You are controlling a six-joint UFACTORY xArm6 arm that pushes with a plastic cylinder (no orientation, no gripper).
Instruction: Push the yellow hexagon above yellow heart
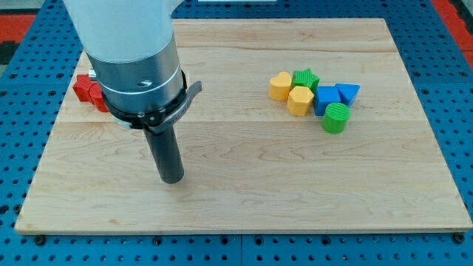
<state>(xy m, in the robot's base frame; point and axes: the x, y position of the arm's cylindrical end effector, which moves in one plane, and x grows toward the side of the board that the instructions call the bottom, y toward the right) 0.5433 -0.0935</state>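
The yellow hexagon point(299, 100) lies in a cluster at the view's upper right, just below and right of the yellow heart point(280, 86), touching it. A green star point(305, 78) sits above the hexagon, right of the heart. My tip point(172, 178) rests on the board at the view's lower left of centre, far to the left of the cluster and touching no block.
A blue cube point(326, 100) and a blue triangle point(347, 92) sit right of the hexagon, with a green cylinder point(335, 117) below them. Red blocks point(89, 91) lie at the view's left, partly hidden by the arm. The wooden board point(244, 192) rests on a blue surface.
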